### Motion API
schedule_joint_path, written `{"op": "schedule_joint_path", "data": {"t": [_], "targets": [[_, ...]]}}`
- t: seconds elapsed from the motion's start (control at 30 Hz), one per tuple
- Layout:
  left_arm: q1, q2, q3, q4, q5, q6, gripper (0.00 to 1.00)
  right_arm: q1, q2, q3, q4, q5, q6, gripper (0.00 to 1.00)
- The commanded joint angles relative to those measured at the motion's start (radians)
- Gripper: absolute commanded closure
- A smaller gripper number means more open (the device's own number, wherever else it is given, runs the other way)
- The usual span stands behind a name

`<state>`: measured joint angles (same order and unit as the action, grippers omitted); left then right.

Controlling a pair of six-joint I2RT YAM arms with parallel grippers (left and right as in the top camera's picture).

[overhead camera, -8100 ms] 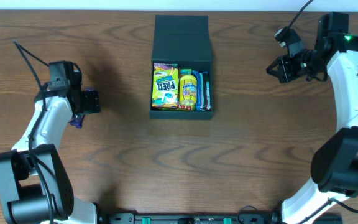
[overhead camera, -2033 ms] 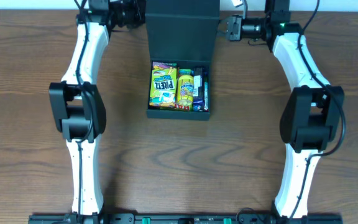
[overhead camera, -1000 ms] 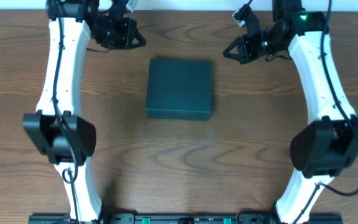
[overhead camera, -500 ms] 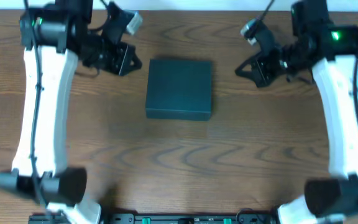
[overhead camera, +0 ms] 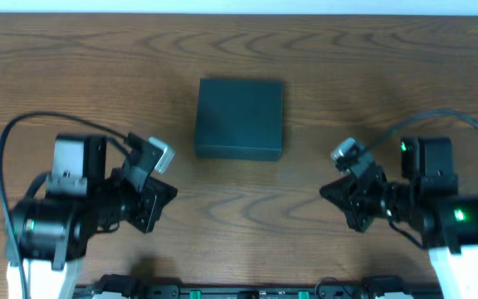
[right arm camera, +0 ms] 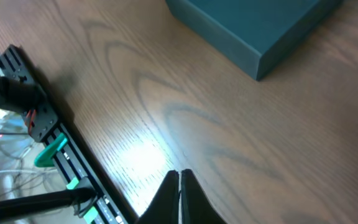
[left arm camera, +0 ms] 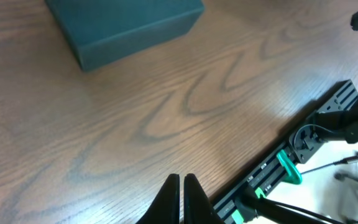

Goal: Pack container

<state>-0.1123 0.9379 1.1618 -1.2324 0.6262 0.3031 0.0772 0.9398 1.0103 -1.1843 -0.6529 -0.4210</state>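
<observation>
The container (overhead camera: 240, 118) is a dark teal square box with its lid down flat, standing in the middle of the wooden table; nothing inside it shows. My left gripper (overhead camera: 169, 194) is raised at the front left, well short of the box, with its tip pointing right. My right gripper (overhead camera: 325, 193) mirrors it at the front right. In the left wrist view the gripper (left arm camera: 182, 178) has its black fingers pressed together over bare wood, the container (left arm camera: 123, 22) far ahead. The right wrist view shows that gripper (right arm camera: 179, 172) also shut and holding nothing, with the container (right arm camera: 260, 25) at the top.
A black rail with green clips (left arm camera: 289, 167) runs along the table's front edge, also seen in the right wrist view as the rail (right arm camera: 45, 134). Cables (overhead camera: 23, 124) loop from both arms above the table.
Two seconds ago the lid stood open over the snack packets; it now lies shut. Both arms have swung back from the far side of the table to the front.
</observation>
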Motion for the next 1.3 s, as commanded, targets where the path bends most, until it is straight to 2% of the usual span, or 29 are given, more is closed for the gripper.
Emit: {"op": "schedule_joint_path", "data": {"t": [0.0, 0.1, 0.13, 0.37, 0.83, 0.93, 1.07, 1.27], "targets": [[0.002, -0.049, -0.014, 0.012, -0.014, -0.046, 0.04, 0.005, -0.059, -0.011, 0.009, 0.012, 0.116, 0.01], [0.002, -0.061, -0.014, 0.007, -0.018, -0.056, 0.04, 0.005, -0.071, -0.011, 0.010, 0.043, 0.283, 0.01], [0.002, -0.061, -0.014, 0.006, -0.029, -0.056, 0.04, 0.005, -0.070, -0.011, 0.010, 0.045, 0.297, 0.01], [0.002, -0.061, -0.014, 0.006, -0.116, -0.056, 0.04, 0.005, -0.068, -0.011, 0.010, 0.055, 0.297, 0.01], [-0.006, -0.098, -0.014, 0.005, -0.128, -0.049, 0.04, 0.005, -0.068, -0.011, 0.010, 0.055, 0.297, 0.01], [-0.006, -0.146, -0.018, -0.003, -0.293, 0.004, 0.04, 0.005, -0.068, -0.011, 0.010, 0.055, 0.297, 0.01], [-0.004, -0.264, -0.081, 0.085, -0.428, 0.042, 0.04, 0.005, -0.068, -0.011, 0.010, 0.055, 0.297, 0.01], [0.050, -0.513, -0.358, 0.254, -0.506, 0.041, 0.04, 0.005, -0.068, -0.011, 0.010, 0.055, 0.296, 0.01]]}}
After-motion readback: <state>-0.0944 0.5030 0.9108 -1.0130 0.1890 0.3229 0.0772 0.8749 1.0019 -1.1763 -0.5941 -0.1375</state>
